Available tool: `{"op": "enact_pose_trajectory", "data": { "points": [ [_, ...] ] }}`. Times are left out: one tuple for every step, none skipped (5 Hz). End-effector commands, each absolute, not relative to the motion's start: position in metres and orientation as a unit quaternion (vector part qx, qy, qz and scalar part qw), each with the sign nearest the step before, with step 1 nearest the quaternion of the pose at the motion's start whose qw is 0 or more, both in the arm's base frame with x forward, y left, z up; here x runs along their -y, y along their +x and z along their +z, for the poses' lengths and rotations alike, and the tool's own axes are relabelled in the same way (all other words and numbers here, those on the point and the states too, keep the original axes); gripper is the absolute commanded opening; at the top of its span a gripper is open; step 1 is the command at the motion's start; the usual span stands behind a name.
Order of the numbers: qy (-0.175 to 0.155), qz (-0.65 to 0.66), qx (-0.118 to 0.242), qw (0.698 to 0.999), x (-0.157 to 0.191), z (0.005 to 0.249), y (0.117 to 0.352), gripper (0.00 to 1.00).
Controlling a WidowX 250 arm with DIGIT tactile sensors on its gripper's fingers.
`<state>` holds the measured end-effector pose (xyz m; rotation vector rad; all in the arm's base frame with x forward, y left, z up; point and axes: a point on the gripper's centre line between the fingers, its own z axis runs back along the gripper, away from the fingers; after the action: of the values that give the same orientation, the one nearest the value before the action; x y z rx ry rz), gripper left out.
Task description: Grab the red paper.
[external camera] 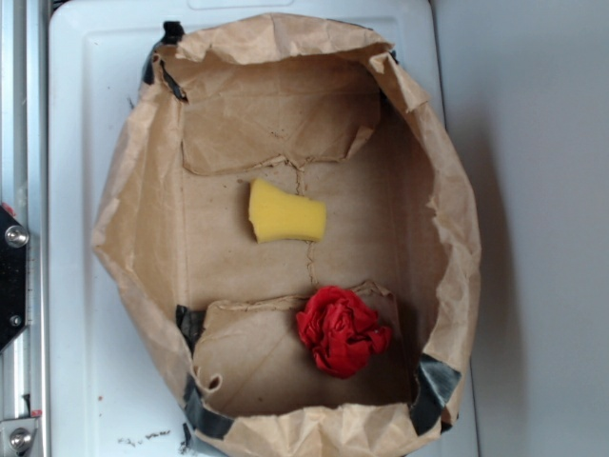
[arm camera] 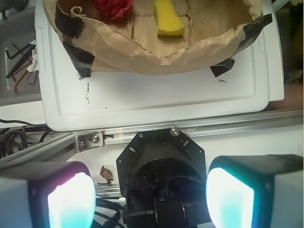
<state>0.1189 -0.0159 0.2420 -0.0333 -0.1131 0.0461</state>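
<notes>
Gripper (arm camera: 149,190) released, pads wide apart, well short of the crumpled bright red paper wad (external camera: 341,330). I should descend over the wad inside the brown paper-bag tray (external camera: 133,209), avoiding the yellow foam sponge block (external camera: 284,214).

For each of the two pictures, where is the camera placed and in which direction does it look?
Exterior: above, looking straight down into the brown paper bag holding the red paper and yellow sponge; no gripper shows.
Wrist: on the arm, looking past the open gripper and the robot base toward the white tray and the bag.
Both views share the bag, red paper, sponge and tray.
</notes>
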Motion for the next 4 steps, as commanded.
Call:
{"op": "enact_pose_trajectory", "data": {
  "points": [
    [-0.017,0.023,0.057,0.998,0.016,0.242,0.119,1.00],
    [-0.022,0.032,0.063,0.997,0.027,0.239,0.135,1.00],
    [-0.031,0.034,0.083,0.996,0.034,0.233,0.151,1.00],
    [-0.037,0.033,0.098,0.994,0.037,0.225,0.169,1.00]
  ]
}}
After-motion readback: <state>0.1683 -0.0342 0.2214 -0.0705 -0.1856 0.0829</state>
